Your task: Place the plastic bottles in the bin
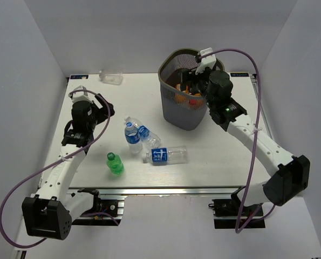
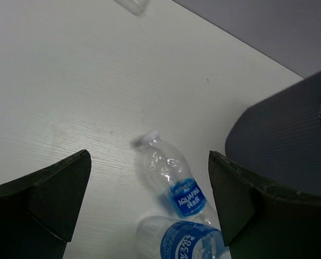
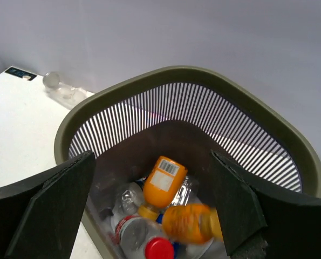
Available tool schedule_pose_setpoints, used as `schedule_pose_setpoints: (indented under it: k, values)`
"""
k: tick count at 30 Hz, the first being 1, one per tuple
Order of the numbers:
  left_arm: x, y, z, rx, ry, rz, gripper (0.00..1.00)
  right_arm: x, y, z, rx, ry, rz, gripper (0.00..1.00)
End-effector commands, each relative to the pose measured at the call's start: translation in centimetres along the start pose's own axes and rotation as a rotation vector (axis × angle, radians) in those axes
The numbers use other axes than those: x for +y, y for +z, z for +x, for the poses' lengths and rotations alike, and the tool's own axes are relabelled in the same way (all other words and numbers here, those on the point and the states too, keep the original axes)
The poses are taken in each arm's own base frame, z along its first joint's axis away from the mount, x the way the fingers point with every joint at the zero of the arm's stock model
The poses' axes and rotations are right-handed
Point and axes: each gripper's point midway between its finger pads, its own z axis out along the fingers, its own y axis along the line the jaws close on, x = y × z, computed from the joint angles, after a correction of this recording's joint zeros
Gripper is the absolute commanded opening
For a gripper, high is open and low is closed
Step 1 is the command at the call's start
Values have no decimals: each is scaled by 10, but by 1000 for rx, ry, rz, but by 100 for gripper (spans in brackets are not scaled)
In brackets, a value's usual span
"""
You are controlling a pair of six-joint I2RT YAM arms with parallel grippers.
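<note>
On the bench's (image 1: 219, 154) left side, hovering with the left gripper (image 2: 149, 181) spread and empty over two blue-labelled clear bottles (image 2: 176, 181). Nearby: a green bottle (image 1: 115, 163), a third labelled bottle (image 1: 165, 155) lying flat, and a plain clear bottle (image 1: 111, 77) at the far edge. To the right, apparently the release step: right gripper (image 3: 152, 183) spread above the bin (image 3: 203, 73), with a blurred orange bottle (image 3: 191, 222) inside beside another orange bottle (image 3: 161, 186). Next: reaching for a bench bottle and closing across its body.
</note>
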Motion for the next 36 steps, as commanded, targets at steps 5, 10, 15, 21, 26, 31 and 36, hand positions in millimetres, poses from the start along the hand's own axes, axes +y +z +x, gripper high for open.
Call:
schedule_pose_setpoints:
  k: [5,10,15,21,26,31,36]
  values:
    - [-66,-26,28,89,157,391,98,-53,-49,-74,-145,138,112,89]
    - [-92,-49,37,68,275,531,98,-69,-75,-75,-151,175,121,89]
    - [-100,-53,63,99,398,533,98,-73,-87,-52,-117,176,122,89]
    - [-99,-43,95,177,510,500,98,-84,-98,-33,-91,185,164,89]
    - [-93,-26,96,184,560,370,97,-92,-108,-29,-95,194,187,89]
    - [-104,-33,90,167,566,415,58,-105,-117,-24,-97,184,257,89]
    - [-105,-50,57,70,559,401,30,-115,-128,-22,-104,177,309,89]
